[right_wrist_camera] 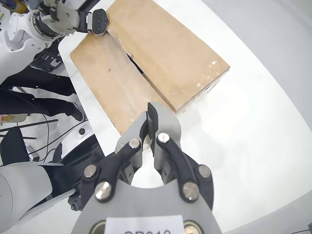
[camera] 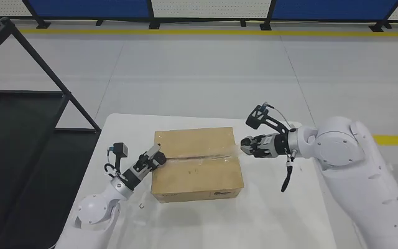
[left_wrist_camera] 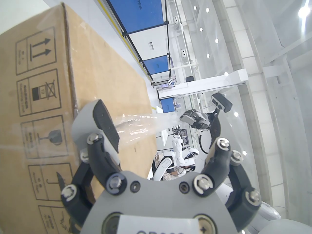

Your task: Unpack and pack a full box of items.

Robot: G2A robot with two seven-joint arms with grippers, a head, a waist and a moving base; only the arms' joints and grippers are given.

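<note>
Box (camera: 196, 163) closed, mid-table (camera: 280, 211), long axis running arm to arm. Taped seam (right_wrist_camera: 135, 64) follows that axis, partly split. Right gripper (right_wrist_camera: 149, 118) just off one short end, fingers pinched on clear tape strip (left_wrist_camera: 136, 125) raised off seam. Left gripper (camera: 159, 157) at opposite end, fingers wide, one pad (right_wrist_camera: 100, 23) on top edge. Judgement: peel runs along seam; right arm pulls, left steadies.

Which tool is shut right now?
The right tool, pinched on the clear tape at one end of the box. The left tool at the opposite end is open, one finger on the box top.
</note>
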